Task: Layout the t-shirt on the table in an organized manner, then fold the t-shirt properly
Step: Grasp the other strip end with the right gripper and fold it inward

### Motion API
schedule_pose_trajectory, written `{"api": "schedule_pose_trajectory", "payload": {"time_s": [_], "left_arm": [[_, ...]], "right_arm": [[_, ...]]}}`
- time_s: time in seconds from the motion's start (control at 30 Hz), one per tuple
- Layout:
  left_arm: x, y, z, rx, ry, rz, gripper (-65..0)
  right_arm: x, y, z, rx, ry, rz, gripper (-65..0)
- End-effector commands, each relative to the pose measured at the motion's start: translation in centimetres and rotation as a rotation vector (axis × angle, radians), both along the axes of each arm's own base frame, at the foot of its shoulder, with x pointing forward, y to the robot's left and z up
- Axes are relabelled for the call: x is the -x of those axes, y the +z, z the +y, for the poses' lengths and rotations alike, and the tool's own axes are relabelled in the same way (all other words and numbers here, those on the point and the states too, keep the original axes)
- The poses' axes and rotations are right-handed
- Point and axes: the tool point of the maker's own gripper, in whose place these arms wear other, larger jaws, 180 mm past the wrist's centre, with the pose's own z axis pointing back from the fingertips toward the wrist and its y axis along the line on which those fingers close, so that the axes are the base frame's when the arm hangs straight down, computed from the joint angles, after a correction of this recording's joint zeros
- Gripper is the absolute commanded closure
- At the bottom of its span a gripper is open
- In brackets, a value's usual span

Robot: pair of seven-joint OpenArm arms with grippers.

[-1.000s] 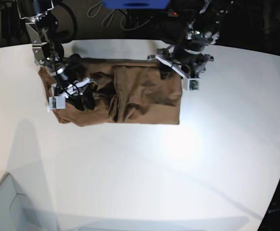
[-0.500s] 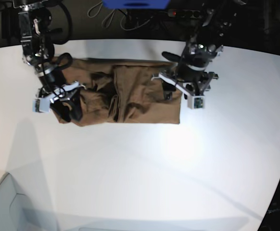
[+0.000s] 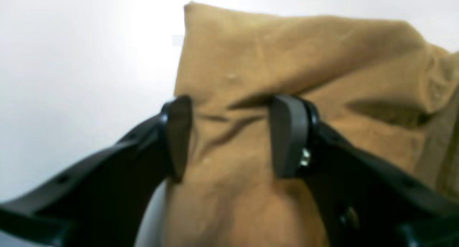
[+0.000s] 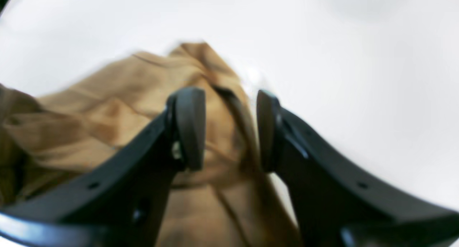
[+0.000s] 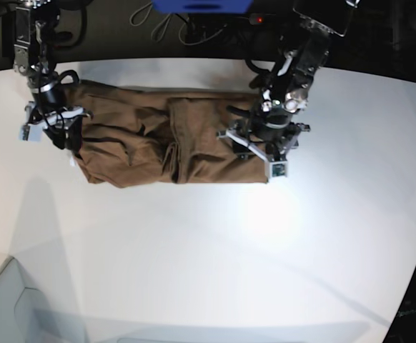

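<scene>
The brown t-shirt (image 5: 186, 143) lies on the white table (image 5: 208, 250) as a wrinkled, roughly rectangular bundle, with a vertical crease near its middle. My left gripper (image 5: 249, 141) hovers over the shirt's right end. In the left wrist view it (image 3: 233, 136) is open, and its fingers (image 3: 288, 136) straddle the shirt (image 3: 287, 60) near a corner. My right gripper (image 5: 59, 127) is at the shirt's left end. It (image 4: 227, 128) is open too, and a raised ridge of the shirt (image 4: 118, 107) runs between its fingers (image 4: 190, 128).
Cables and a blue object (image 5: 201, 6) sit behind the table's far edge. A pale box-like corner (image 5: 8, 307) shows at the bottom left. The table's curved edge (image 5: 415, 271) falls away at the right.
My right gripper has drawn back from the shirt's left part to its far left edge, and that end now lies wider. My left gripper has come down from the top right corner onto the right end.
</scene>
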Motion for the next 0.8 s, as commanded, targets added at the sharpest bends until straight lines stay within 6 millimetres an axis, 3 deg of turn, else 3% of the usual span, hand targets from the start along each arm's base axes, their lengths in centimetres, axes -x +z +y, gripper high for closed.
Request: {"api": "schedule_pose_trajectory", "payload": {"time_s": [0.0, 0.13, 0.4, 0.5, 0.6, 0.73, 0.77], "left_arm": [[-0.2, 0.3, -0.1, 0.015, 0.006, 0.005, -34.2], [-0.1, 0.3, -0.3, 0.018, 0.007, 0.007, -34.2], [-0.1, 0.3, -0.4, 0.020, 0.005, 0.007, -34.2], [-0.1, 0.3, -0.4, 0.020, 0.005, 0.007, -34.2], [0.0, 0.1, -0.3, 0.019, 0.005, 0.011, -34.2], [0.0, 0.3, -0.4, 0.022, 0.006, 0.006, -34.2], [-0.1, 0.6, -0.4, 0.025, 0.007, 0.000, -34.2]], "right_arm": [[-0.5, 1.0, -0.2, -0.002, 0.002, -0.042, -26.7], [0.4, 0.1, 0.2, -0.014, 0.005, -0.016, -29.1], [1.2, -1.4, 5.0, -0.064, 0.112, 0.027, -29.1], [1.3, -1.7, 6.0, -0.072, 0.135, 0.034, -28.3], [1.4, -1.7, 6.5, -0.077, 0.147, 0.035, -20.7], [0.9, -0.9, 6.4, -0.076, 0.142, 0.008, 0.0], [0.5, -0.1, 6.5, -0.073, 0.150, -0.013, 0.0]]}}
